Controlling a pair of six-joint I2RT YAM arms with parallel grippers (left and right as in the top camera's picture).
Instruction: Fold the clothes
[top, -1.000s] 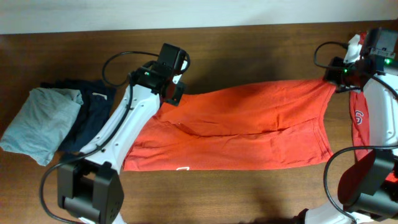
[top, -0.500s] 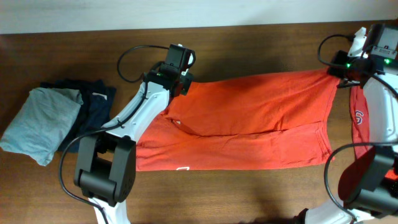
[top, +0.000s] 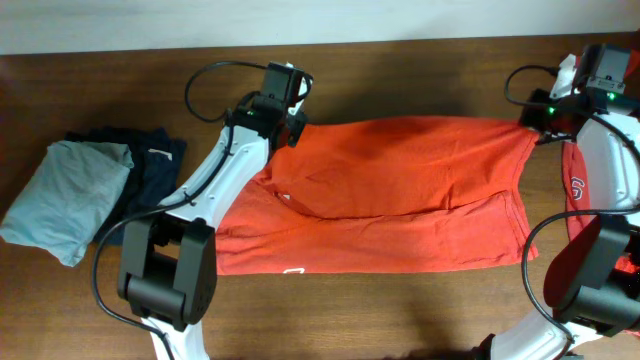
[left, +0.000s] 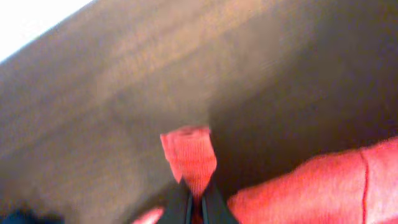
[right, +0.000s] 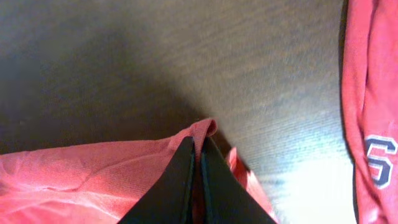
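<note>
Overhead view is showing an orange-red T-shirt (top: 400, 190) lying stretched across the middle of the wooden table (top: 400, 310), with its far edge being held at both ends. The left tool (top: 291, 128) is clamping the far left corner and the right tool (top: 541, 127) is clamping the far right corner. A second orange-red T-shirt (top: 574, 170) with white print is lying just beside the first, partly under the right arm. A light-grey garment (top: 65, 195) and a dark navy garment (top: 150, 180) are lying folded at the left, touching each other. Left wrist view, blurred, is showing the tool's fingers (left: 177, 205) pinching a bunched tab of red fabric. Right wrist view is showing the fingers (right: 180, 168) pressing together on a fold of the shirt's edge, with the second shirt lying along the right side.
</note>
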